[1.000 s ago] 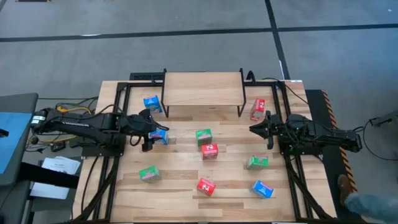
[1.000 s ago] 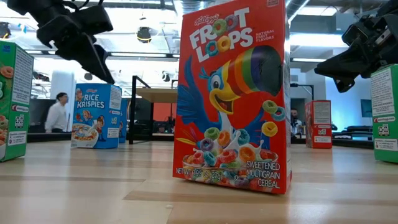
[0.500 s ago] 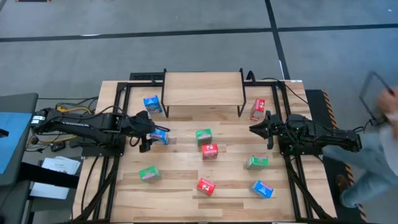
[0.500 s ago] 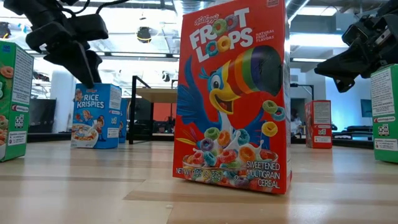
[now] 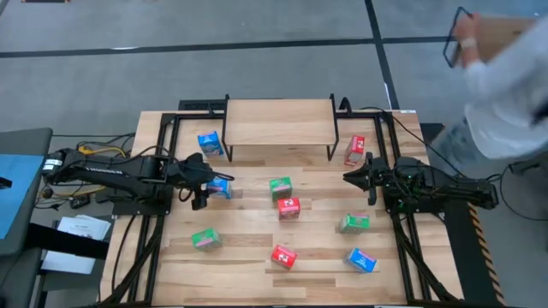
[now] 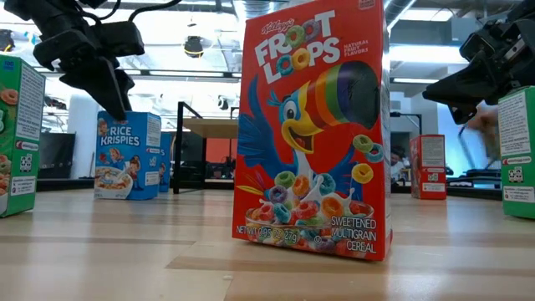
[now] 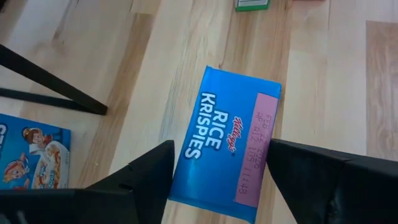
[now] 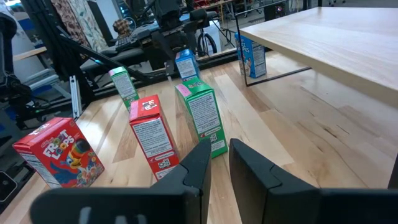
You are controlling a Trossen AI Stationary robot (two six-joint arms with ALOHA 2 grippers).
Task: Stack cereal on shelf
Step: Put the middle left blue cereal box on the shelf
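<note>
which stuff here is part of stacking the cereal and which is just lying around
Job: cereal boxes on the table, e.g. blue Rice Krispies box between the left gripper fingers, red Froot Loops box; shelf, nothing on it yet.
Not job: cables, blue panel, a person.

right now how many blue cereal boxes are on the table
3: one blue box beside the shelf, one between the left hand's fingers, one at the near right edge. None seem hidden.
</note>
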